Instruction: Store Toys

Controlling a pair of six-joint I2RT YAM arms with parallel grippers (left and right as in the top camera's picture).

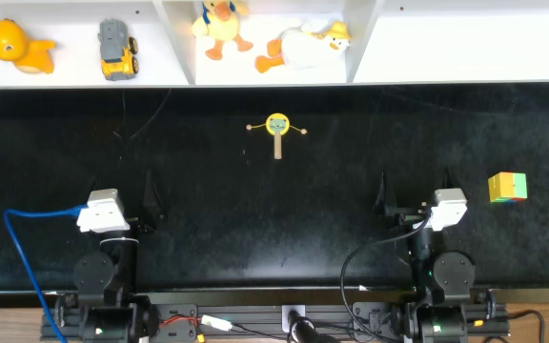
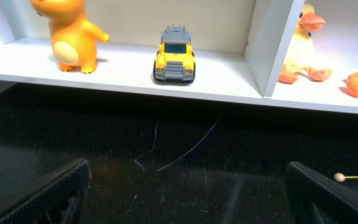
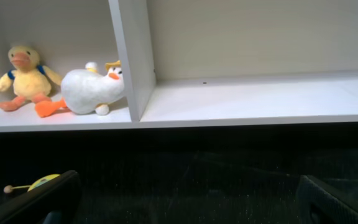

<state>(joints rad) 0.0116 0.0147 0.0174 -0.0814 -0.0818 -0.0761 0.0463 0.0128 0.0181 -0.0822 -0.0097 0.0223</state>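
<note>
1. Work surface: a black table (image 1: 274, 224), with a white shelf unit (image 1: 366, 38) along its 12 o'clock edge, split into compartments by upright dividers.
2. Left gripper (image 1: 122, 188): raised over the table at about 9 o'clock from the table's centre. Its jaws are spread wide with nothing between them.
3. Right gripper (image 1: 416, 189): raised over the table at about 3 o'clock from the centre. Its jaws are likewise spread wide and hold nothing.
4. Toys not on the shelf:
   - A stick toy with a round yellow head and two small beads on cords (image 1: 276, 130) lies flat on the table at 12 o'clock from the centre. It is near the shelf but apart from it, at roughly 2 to 3 o'clock from the left gripper and 9 to 10 o'clock from the right.
   - A multicoloured cube (image 1: 507, 187) sits on the table at 3 o'clock from the right gripper, near it but apart.
5. Toys on the shelf:
   - Left compartment: an orange dinosaur-like figure (image 1: 19, 46), with a yellow toy truck (image 1: 118, 50) at its 3 o'clock. The two stand apart.
   - Middle compartment: a yellow plush duck (image 1: 222, 25) sitting upright, with a white plush goose (image 1: 303, 48) lying on its side just beside it at 3 o'clock.
6. Cabling: a blue cable (image 1: 25, 238) loops from the left arm's wrist.
</note>
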